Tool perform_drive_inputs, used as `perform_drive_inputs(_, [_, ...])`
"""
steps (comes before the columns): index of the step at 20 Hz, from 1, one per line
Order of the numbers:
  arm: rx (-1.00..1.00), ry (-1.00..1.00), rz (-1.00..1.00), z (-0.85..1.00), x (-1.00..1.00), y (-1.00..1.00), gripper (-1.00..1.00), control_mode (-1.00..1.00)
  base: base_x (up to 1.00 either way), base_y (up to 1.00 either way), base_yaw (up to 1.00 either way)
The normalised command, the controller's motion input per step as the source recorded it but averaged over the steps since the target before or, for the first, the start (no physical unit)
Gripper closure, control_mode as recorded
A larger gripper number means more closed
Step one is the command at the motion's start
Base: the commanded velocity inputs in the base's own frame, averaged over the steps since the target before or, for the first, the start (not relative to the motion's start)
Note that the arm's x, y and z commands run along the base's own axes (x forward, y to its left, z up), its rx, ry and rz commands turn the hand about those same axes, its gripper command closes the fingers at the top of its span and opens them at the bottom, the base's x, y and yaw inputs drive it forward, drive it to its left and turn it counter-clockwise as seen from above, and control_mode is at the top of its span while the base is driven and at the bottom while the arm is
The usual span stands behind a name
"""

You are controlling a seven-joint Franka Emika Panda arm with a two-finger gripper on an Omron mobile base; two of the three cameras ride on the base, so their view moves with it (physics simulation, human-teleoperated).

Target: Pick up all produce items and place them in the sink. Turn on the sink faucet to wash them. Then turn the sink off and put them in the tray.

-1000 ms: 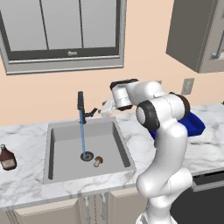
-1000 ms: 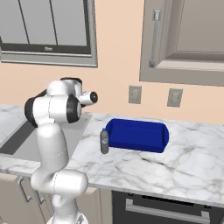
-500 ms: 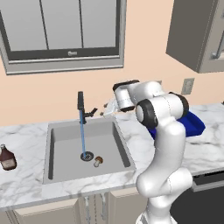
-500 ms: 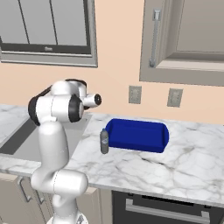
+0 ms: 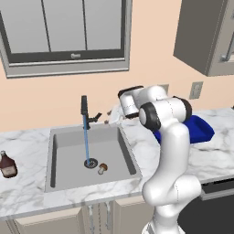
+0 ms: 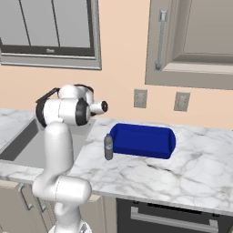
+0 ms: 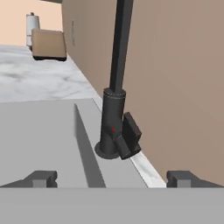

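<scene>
A: What is the sink made of, and what lies in it?

B: A smooth grey rectangular basin with sloped walls, set into white marble veined with grey; a round dark drain sits on its floor, and a thin blue stream of water falls straight onto that drain; just beside the drain, to its right, lies the mushroom, a small thing with a rounded brown cap and a pale stem.

A: And the faucet?

B: The sink faucet is slim and matte black, upright at the back rim of the basin; in the hand view it shows as a round column on a wider cylindrical base, with a short blocky lever jutting from its side.

A: How does the gripper stand?

B: The gripper has its two dark finger tips spread wide with nothing between them; it faces the base of the faucet, near the lever but not touching it.

A: The tray?

B: The tray is deep blue, rectangular with rounded corners and a raised rim, resting on the marble counter to the right of the sink; whether anything lies inside I cannot tell; a small grey cylindrical bottle stands upright just in front of its left end.

A: Anything else?

B: A dark brown glass bottle with a label stands on the counter left of the basin.
</scene>
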Motion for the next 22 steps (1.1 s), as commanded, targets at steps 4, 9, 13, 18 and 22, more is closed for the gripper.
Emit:
perform_drive_inputs(4, [0.00,-0.02,0.09,-0.21,0.16,0.07,-1.00,-1.00,0.00,0.00,0.00])
perform_drive_inputs(9, [0.00,-0.01,0.08,-0.17,0.18,0.22,-1.00,-1.00,0.00,0.00,0.00])
perform_drive_inputs(13, [0.00,0.00,0.06,-0.12,0.23,0.40,-1.00,-1.00,0.00,0.00,0.00])
perform_drive_inputs(18, [0.00,0.00,0.06,-0.12,0.30,0.43,-1.00,-1.00,0.00,0.00,0.00])
perform_drive_inputs(22, [0.00,0.00,0.05,-0.12,0.31,0.39,-1.00,-1.00,0.00,0.00,0.00])
